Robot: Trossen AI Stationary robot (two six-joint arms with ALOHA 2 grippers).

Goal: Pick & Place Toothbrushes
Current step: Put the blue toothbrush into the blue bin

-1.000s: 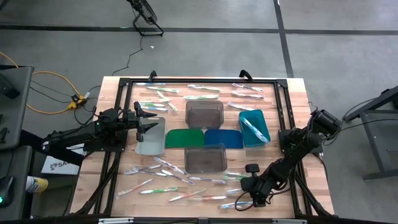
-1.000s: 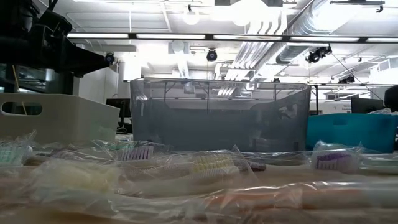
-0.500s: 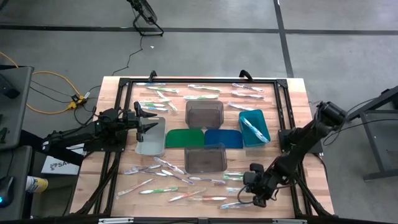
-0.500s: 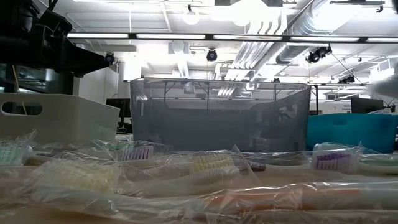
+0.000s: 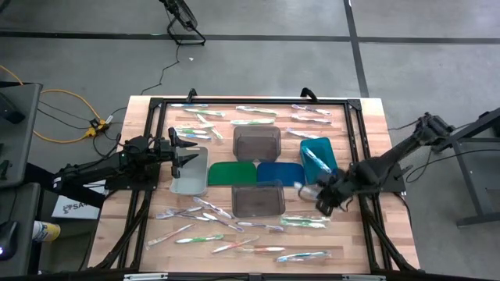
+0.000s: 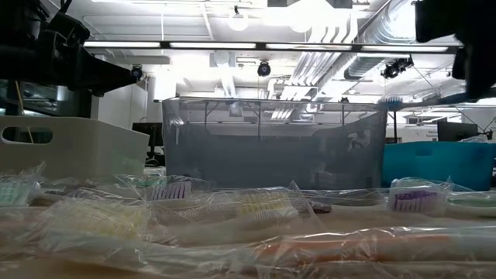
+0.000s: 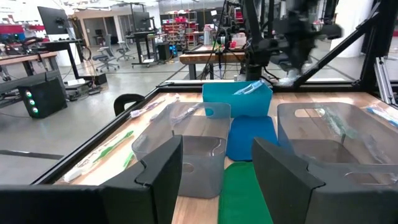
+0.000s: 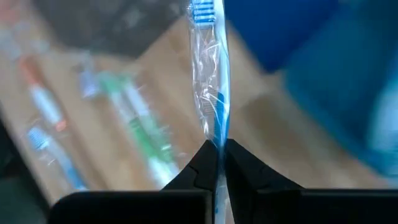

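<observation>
My right gripper (image 5: 323, 196) hovers between the near grey bin (image 5: 258, 200) and the teal bin (image 5: 319, 160), shut on a wrapped toothbrush with blue bristles (image 8: 209, 74). In the low view that brush's head (image 6: 391, 101) shows high up, below the gripper (image 6: 457, 31). Other wrapped toothbrushes lie flat along the table's far side (image 5: 254, 111) and near side (image 5: 234, 234); one leans inside the teal bin (image 5: 315, 158). My left gripper (image 5: 186, 148) waits open over the pale bin (image 5: 190, 172). My right gripper pinches the toothbrush between its two fingers (image 8: 202, 163) on the handle (image 8: 217, 134), low on it and away from the bristle head (image 8: 202, 12). The brush runs on straight past the fingertips, crosswise to the fingers. It is lifted clear of the table.
A second grey bin (image 5: 256, 142) stands on the far side, with a green mat (image 5: 233, 173) and a blue mat (image 5: 281, 173) between the two grey bins. A black frame (image 5: 355, 117) borders the work area. Bare wood shows right of the teal bin.
My right gripper has risen from the toothbrushes at the table's near edge and swung toward the far edge, toward the teal bin. It carries one toothbrush, now lifted clear of the table. The left arm has kept still.
</observation>
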